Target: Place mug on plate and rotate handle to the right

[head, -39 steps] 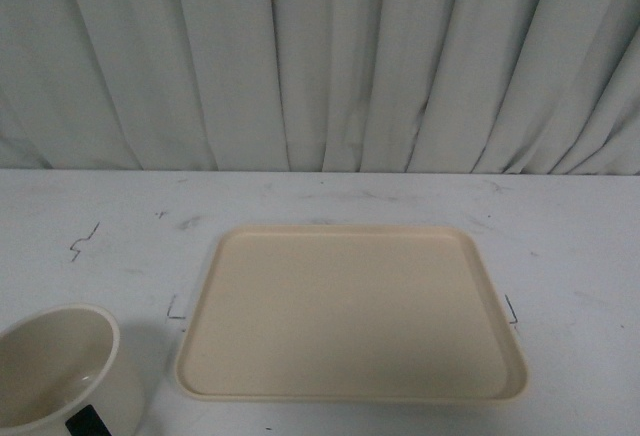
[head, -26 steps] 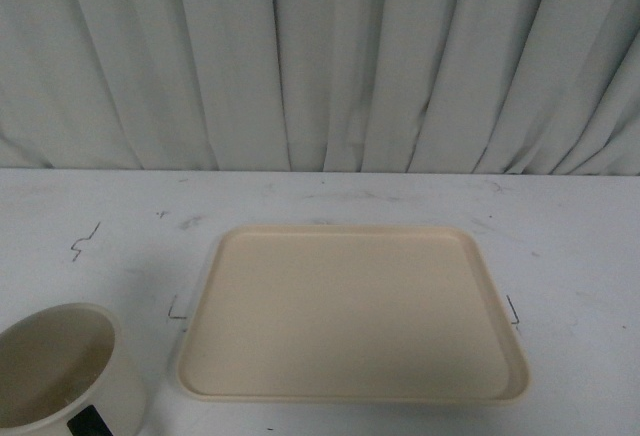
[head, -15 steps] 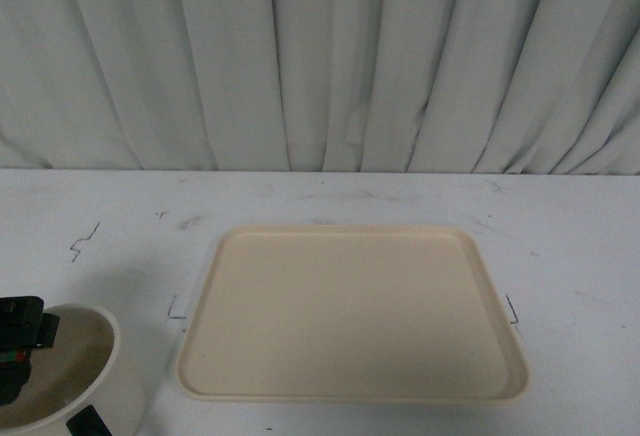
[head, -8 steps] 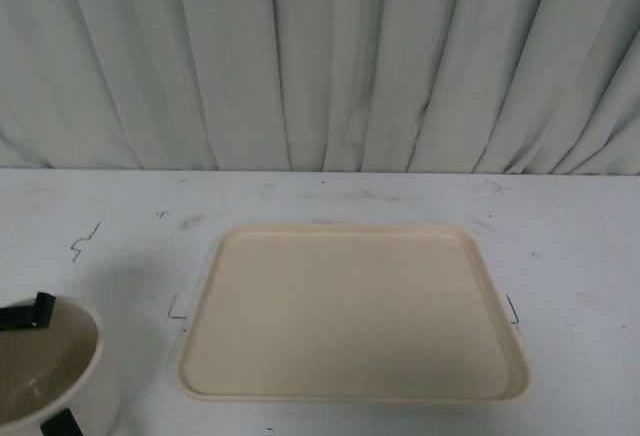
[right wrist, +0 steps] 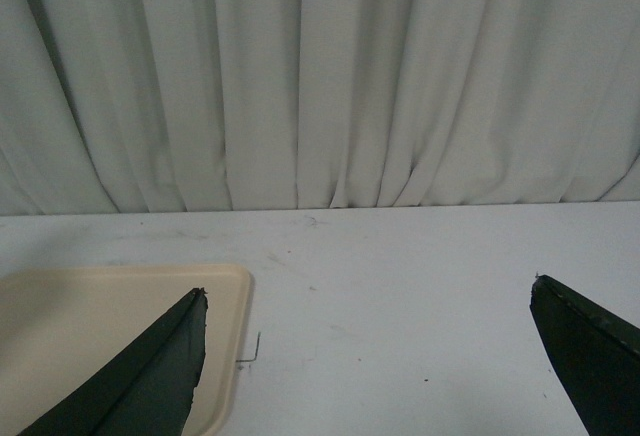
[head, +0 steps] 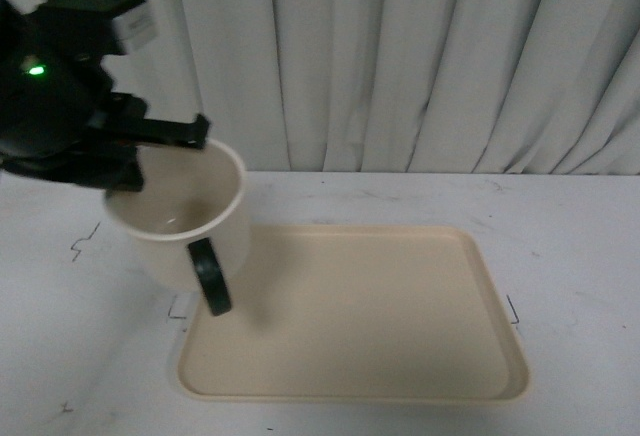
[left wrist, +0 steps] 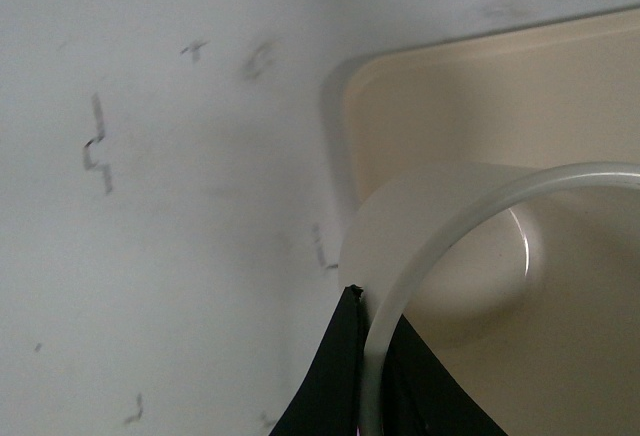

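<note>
Black left tool (left wrist: pixel 372 356) aloft, astride mug (head: pixel 185 221) rim

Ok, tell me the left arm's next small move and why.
Probably carry the mug rightward, over the middle of the plate, before lowering. The left pincer grips the mug's rim, and it hangs in the air at the plate's left edge, handle facing the camera; the plate is bare.
</note>
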You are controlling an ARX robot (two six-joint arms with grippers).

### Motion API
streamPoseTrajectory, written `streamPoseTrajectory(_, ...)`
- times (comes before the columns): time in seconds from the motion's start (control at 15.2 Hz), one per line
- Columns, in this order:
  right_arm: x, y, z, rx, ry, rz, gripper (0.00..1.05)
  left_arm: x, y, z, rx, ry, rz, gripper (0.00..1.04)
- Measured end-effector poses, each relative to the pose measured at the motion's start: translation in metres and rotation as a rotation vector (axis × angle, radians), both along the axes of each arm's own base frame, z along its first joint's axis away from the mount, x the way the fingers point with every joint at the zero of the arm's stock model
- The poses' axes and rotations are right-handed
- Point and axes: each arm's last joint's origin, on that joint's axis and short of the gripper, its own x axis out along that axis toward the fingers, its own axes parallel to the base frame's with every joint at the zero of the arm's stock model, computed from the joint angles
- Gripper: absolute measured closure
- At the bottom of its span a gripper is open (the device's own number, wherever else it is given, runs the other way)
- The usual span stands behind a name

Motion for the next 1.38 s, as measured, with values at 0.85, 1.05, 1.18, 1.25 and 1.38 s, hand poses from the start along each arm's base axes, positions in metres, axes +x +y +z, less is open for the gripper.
streamPoseTrajectory(0.85, 0.0, 0.0, 0.0, 0.0, 0.0, 0.0, 0.06, 0.052, -0.113, -0.059, 0.072, 0.152, -0.397, 1.02)
streamPoseTrajectory(1.05, 0.0, 0.0, 0.0, 0.0, 0.0, 0.0, 0.06, 0.053, -0.113, -0.069, 0.079, 0.18, -0.395, 1.02)
streamPoseTrajectory(1.18, 0.0, 0.0, 0.0, 0.0, 0.0, 0.0, 0.06, 0.053, -0.114, -0.07, 0.077, 0.185, -0.398, 1.02)
streamPoseTrajectory(1.25, 0.0, 0.0, 0.0, 0.0, 0.0, 0.0, 0.06, 0.053, -0.114, -0.07, 0.077, 0.186, -0.396, 0.98)
streamPoseTrajectory(1.38, 0.0, 0.0, 0.0, 0.0, 0.0, 0.0, 0.06, 0.054, -0.113, -0.069, 0.073, 0.178, -0.393, 0.78)
